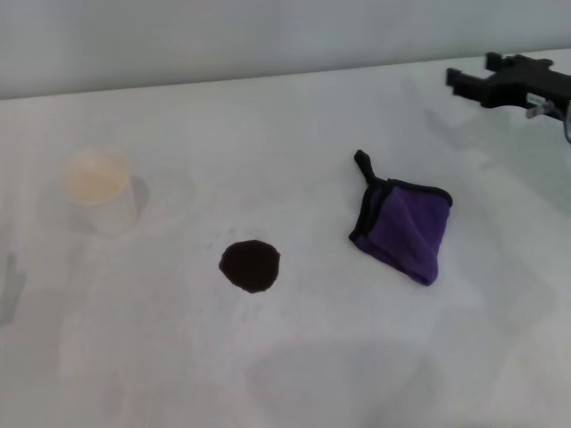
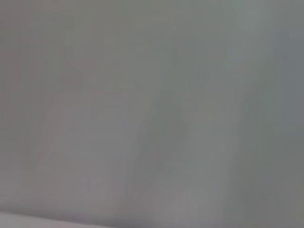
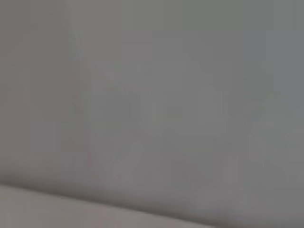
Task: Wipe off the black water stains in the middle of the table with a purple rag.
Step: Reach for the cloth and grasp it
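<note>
The white table (image 1: 375,357) runs back to a plain grey wall (image 1: 268,36); the black water stain sits mid-table, the purple rag (image 1: 406,229) just right of it, a paper cup (image 1: 100,190) far left; the right gripper (image 1: 473,80) hovers far right, fingers apart.

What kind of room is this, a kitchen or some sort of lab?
Probably a lab test bench rather than a kitchen: a bare white table against a plain wall, holding only a staged dark stain, a purple rag and a paper cup, with a robot's right end effector at the far edge.
</note>
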### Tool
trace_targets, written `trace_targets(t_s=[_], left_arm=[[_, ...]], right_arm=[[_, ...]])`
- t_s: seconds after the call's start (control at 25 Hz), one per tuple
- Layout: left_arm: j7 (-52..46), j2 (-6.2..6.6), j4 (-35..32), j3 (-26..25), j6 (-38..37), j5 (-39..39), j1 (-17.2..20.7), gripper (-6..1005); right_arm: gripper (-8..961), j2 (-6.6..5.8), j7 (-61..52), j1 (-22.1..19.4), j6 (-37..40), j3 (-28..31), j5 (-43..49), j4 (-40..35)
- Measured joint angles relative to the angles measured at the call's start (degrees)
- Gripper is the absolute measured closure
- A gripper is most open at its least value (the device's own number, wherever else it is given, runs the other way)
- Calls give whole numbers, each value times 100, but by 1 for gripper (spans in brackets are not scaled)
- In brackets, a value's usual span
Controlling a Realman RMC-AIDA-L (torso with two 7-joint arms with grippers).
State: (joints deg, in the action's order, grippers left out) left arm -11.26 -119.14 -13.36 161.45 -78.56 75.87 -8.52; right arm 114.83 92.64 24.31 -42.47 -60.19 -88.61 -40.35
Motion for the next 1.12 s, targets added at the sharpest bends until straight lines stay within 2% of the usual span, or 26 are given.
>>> trace_targets(t_s=[0.12, 0.16, 0.28, 0.4, 0.52, 0.72, 0.92, 1.12], left_arm=[[-1, 5, 91, -1, 12, 9, -166, 114], [1, 5, 110, 1, 21, 12, -237, 114], [4, 2, 171, 1, 85, 14, -409, 114], [28, -6, 233, 0, 110, 19, -557, 113], [39, -1, 248, 1, 119, 88, -687, 113], [-8, -10, 211, -1, 148, 496, -796, 113], [38, -2, 247, 0, 170, 535, -860, 112], [61, 3, 362, 0, 240, 536, -981, 112]], right_arm=[[207, 5, -1841, -140, -521, -465, 1590, -1154], [206, 5, -1841, -140, -521, -465, 1590, -1154], [205, 24, -3591, -173, -1147, -837, 3343, -2205], [203, 40, -5053, -215, -1712, -1476, 4694, -3218], [201, 41, -5925, -248, -2269, -1943, 5240, -3990], [200, 43, -7179, -249, -3061, -2502, 5882, -4747], [202, 48, -8041, -215, -3272, -3279, 6152, -4978], [201, 54, -8416, -157, -2930, -3734, 6263, -4670]])
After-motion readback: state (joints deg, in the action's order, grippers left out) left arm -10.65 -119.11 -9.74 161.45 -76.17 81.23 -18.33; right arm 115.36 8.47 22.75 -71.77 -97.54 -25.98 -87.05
